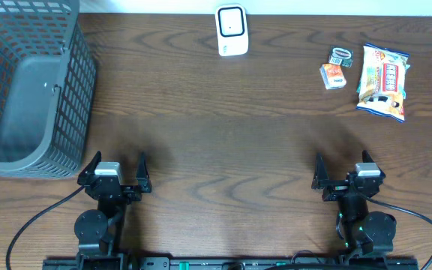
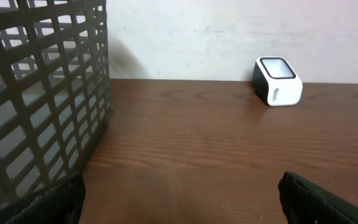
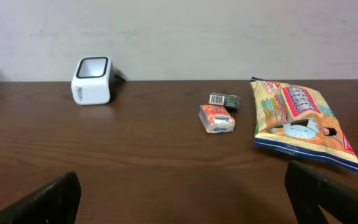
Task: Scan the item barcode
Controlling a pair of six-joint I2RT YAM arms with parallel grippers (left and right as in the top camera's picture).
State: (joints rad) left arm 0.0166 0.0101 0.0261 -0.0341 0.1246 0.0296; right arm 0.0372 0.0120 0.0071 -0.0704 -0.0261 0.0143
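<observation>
Left pincer [image 1: 118, 162], right pincer [image 1: 342, 165]: both open, empty. Risk: slick bag [image 1: 383, 81] may slip when pinched, or meet scanner [image 1: 232, 30] wrong side up.

A mock shop checkout: barcode scanner [image 1: 231, 30], shopping basket [image 1: 81, 86], packaged snacks [image 1: 382, 81].

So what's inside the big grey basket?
Inside the basket only its bare grey bottom shows, with nothing lying on it. Its left part runs past the picture's edge, so that bit cannot be seen.
</observation>
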